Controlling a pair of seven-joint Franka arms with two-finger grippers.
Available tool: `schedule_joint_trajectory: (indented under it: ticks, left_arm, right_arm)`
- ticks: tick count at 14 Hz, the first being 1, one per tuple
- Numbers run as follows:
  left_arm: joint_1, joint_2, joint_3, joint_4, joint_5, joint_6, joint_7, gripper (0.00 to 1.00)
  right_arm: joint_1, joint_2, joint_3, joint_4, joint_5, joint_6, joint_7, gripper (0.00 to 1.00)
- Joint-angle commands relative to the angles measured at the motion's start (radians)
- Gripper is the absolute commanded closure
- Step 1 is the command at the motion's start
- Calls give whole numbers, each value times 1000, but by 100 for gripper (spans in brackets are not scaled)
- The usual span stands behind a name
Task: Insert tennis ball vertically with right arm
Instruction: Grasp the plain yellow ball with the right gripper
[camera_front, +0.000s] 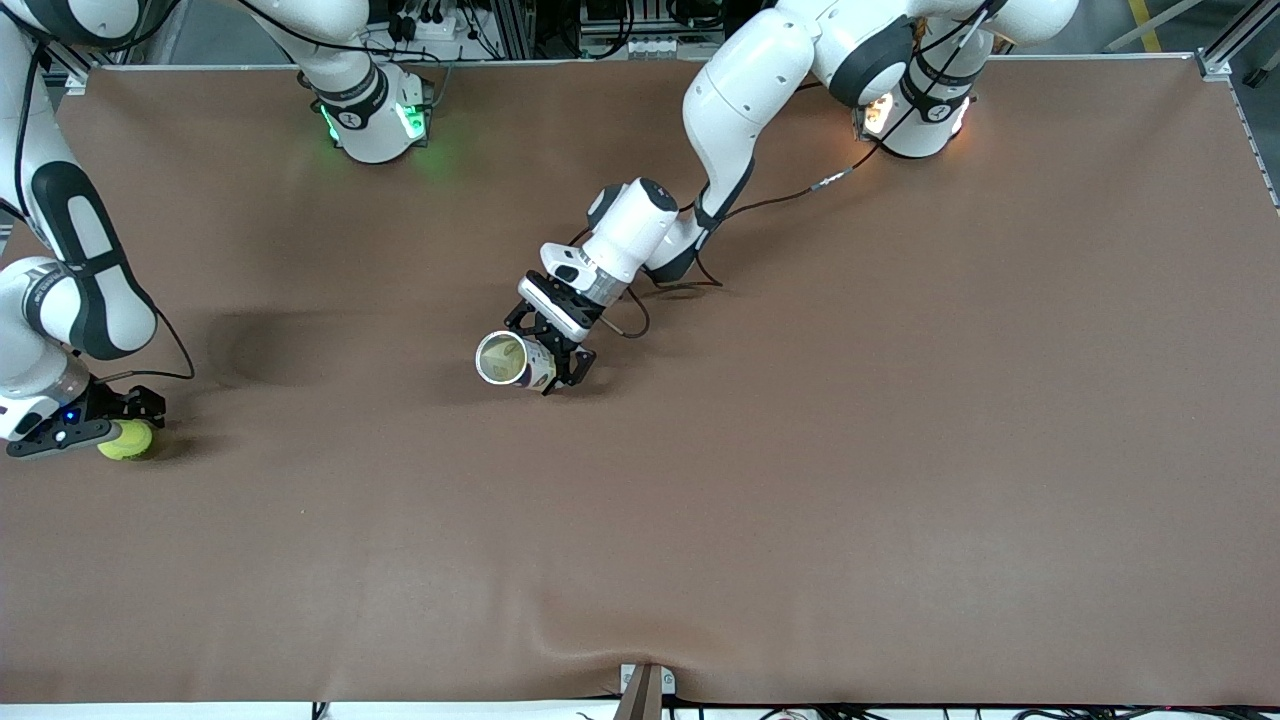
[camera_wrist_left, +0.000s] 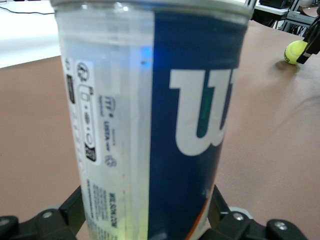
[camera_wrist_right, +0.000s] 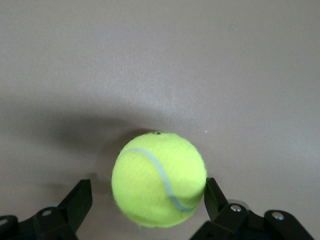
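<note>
The table (camera_front: 900, 450) carries the whole set-up: near its middle the left gripper (camera_front: 552, 352) has its jaws clamped on the tennis ball can (camera_front: 512, 360), which is tilted with its open mouth toward the front camera. At the right arm's end of the table the right gripper (camera_front: 112, 420) straddles the tennis ball (camera_front: 126, 440), jaws apart, one finger (camera_wrist_right: 216, 197) touching the felt and a gap at the other. Centre the ball between the fingers before closing, and bring the can upright so the ball can enter from directly above.
</note>
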Motion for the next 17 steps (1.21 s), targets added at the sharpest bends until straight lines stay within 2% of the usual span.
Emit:
schedule_joint_trajectory:
  ticks: [1,3,4,5,8,9,10,11,13,14,17]
  left_arm:
    - [3,-20,2,-26,17,-12,-4,1]
    - [3,-21,2,-31,17,-13,-4,1]
    - [4,-24,2,-32,19,-13,-4,0]
    - [4,-26,2,-32,20,-19,-4,0]
    - [7,-41,1,-46,25,-36,-4,0]
    - [9,-50,1,-55,25,-39,-4,0]
    - [15,-58,1,-69,26,-42,-4,0]
    - [17,-66,1,-78,29,-42,-4,0]
    - [21,-75,-4,-89,32,-44,-4,0]
    - [23,-79,-5,-92,32,-50,-4,0]
    - [29,-92,-7,-109,32,-55,-4,0]
  right_arm:
    - [-35,44,39,16,31,98,-96,0]
    - [-37,44,42,17,28,100,-98,1]
    - [-39,44,42,17,26,100,-98,12]
    - [-39,44,42,17,26,100,-100,27]
    - [-49,38,57,23,33,95,-152,83]
    - [-55,24,80,20,33,87,-153,90]
    - [-63,-11,102,13,34,58,-152,94]
    - [-63,-49,119,13,39,-28,-147,99]
    - [-48,-153,154,17,97,-237,-141,100]
    - [-13,-213,154,17,109,-327,-124,100]
    - [131,-371,148,20,108,-552,119,100]
